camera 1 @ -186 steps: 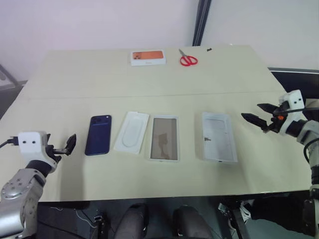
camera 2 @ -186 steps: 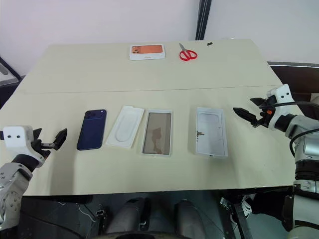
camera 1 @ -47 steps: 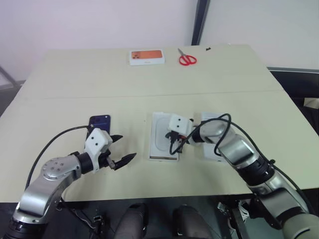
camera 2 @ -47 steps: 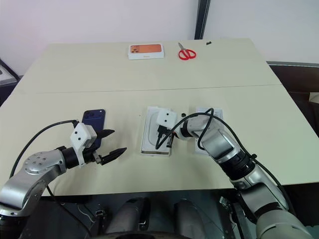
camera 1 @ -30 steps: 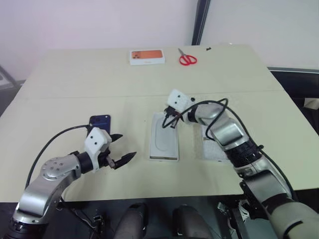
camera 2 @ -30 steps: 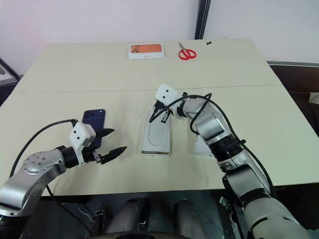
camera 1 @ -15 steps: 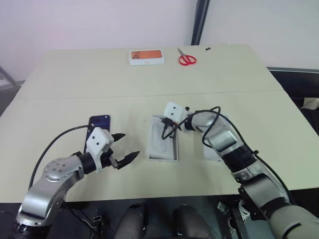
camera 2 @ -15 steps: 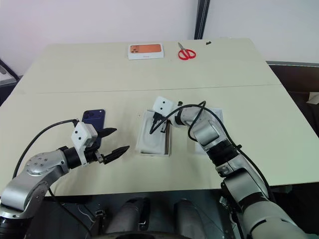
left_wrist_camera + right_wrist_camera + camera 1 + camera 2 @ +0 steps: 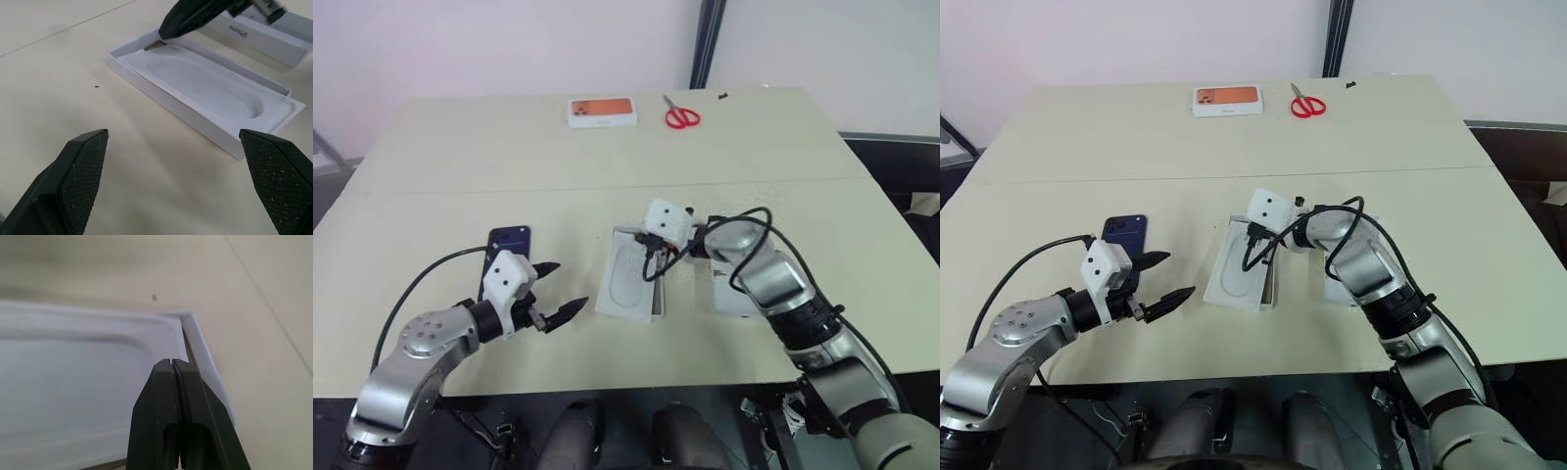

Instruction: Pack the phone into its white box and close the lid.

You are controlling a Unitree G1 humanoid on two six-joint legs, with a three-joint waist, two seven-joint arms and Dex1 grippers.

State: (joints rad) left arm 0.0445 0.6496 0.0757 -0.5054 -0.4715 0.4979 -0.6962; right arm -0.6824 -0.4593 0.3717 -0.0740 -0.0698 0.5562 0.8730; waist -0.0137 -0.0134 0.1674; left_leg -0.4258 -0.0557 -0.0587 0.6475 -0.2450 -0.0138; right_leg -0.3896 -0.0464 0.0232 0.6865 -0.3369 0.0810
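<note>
Left gripper (image 9: 560, 289): fingers spread wide, pointing right, hovering above the surface (image 9: 460, 176). Right gripper (image 9: 174, 363): fingers pressed together, angled down-left.

count, tabletop: phone (image 9: 507, 245) – one, dark blue; white box (image 9: 628, 285) – one tray, slightly skewed; insert (image 9: 205, 88) – one, with an oval recess, lying in that tray; lid (image 9: 1363, 235) – one, partly hidden behind the right arm; small box with orange picture (image 9: 603, 112) – one; scissors (image 9: 682, 116) – one pair, red handles; table (image 9: 460, 176) – one surface, one seam line across it; grippers – two: left gripper (image 9: 556, 290), right gripper (image 9: 648, 266); black fingers – two on each, four in all; cables – two, one looping off each wrist.
</note>
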